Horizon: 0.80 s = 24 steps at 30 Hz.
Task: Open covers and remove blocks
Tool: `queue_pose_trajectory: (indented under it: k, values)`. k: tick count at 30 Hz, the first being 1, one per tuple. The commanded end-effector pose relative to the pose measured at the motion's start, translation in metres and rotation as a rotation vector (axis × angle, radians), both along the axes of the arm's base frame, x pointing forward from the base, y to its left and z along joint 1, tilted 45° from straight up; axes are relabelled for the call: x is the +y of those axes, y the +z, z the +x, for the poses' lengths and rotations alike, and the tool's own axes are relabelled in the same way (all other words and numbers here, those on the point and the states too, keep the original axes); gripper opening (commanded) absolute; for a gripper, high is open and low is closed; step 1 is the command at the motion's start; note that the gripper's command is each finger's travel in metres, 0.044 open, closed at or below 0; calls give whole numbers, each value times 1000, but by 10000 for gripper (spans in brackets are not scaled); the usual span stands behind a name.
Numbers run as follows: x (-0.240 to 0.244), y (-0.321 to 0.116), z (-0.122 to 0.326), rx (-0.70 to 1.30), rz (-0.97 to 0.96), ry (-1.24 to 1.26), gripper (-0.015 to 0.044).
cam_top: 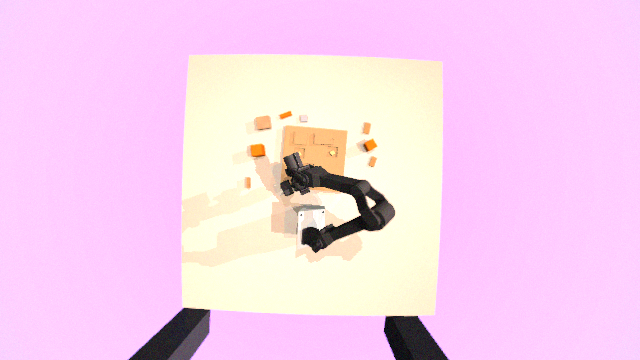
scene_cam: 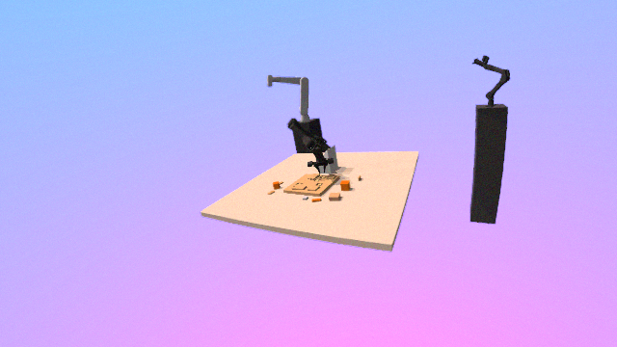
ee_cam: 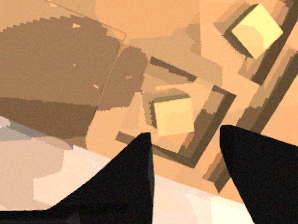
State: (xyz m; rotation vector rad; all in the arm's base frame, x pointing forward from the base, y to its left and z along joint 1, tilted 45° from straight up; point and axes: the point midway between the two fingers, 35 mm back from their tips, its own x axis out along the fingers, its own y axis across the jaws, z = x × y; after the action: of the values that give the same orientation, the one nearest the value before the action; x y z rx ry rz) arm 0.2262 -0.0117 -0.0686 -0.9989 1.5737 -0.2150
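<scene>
The tan puzzle board lies mid-table. Two flat raised panels, a smaller panel and a wider panel, show along its far side in the top view. My gripper is partly open over the board's near left part, with nothing between its fingers. In the wrist view a pale yellow block sits in a dark-edged square well just beyond the fingertips. Another yellow block lies at upper right, turned like a diamond. The top view shows a yellow block right of centre. The arm hides the board's near part there.
Around the board lie an orange cube, a tan block, an orange bar, a pale cube, another orange cube and small tan pieces. A white base plate stands near the board.
</scene>
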Motion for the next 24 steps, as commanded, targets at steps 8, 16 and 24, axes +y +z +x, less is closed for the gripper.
queue_pose_trajectory:
  k: [8,16,24]
  values:
    - [-4,-1,-3,-40,-4,-50,144]
    - [-4,-1,-3,-122,3,-135,144]
    - [-4,-1,-3,-205,11,-221,144]
